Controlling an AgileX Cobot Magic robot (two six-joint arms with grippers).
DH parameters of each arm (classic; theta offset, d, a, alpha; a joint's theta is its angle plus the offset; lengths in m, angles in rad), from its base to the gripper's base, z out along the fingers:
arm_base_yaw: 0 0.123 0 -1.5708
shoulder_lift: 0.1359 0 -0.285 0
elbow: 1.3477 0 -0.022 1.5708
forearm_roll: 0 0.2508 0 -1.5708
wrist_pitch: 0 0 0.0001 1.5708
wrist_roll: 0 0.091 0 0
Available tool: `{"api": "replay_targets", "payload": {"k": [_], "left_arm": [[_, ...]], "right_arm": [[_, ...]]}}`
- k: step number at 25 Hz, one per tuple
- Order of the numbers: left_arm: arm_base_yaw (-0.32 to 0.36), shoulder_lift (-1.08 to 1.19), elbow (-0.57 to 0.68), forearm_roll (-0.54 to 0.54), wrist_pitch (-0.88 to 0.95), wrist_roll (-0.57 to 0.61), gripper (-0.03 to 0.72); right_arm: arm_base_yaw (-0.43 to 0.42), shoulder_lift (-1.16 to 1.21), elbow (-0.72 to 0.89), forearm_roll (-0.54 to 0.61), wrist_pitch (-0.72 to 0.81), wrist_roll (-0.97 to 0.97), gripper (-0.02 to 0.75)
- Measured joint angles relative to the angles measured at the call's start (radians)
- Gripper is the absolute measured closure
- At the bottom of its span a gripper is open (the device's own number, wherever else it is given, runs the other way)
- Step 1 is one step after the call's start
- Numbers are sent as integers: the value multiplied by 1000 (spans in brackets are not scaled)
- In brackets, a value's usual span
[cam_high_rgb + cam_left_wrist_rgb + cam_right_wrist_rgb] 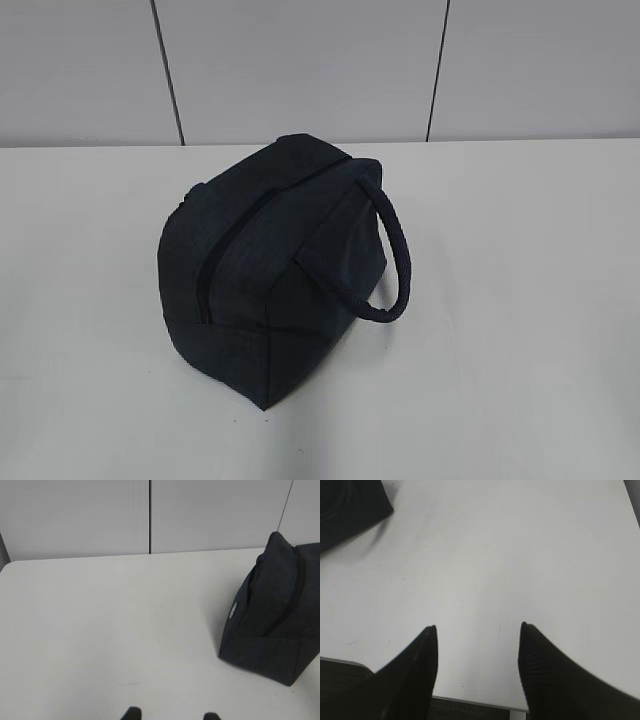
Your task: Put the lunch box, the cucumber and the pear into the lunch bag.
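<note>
Boxy dark navy fabric lunch bag (275, 270) sits zipped on white table (520, 300), padded loop handle (395, 260) drooping right. Left gripper (171, 715) and right gripper (477, 630) both spread, empty, apart from bag.

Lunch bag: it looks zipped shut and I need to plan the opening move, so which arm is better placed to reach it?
Probably the left: its view shows the lunch bag and zipper ahead-right. The right gripper sees only a bag corner.
</note>
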Motion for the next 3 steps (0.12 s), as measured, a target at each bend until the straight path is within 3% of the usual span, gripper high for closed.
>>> {"api": "replay_targets", "payload": {"k": [3], "left_arm": [[0, 0, 0, 0, 0, 0, 446]], "right_arm": [[0, 0, 0, 0, 0, 0, 325]]}}
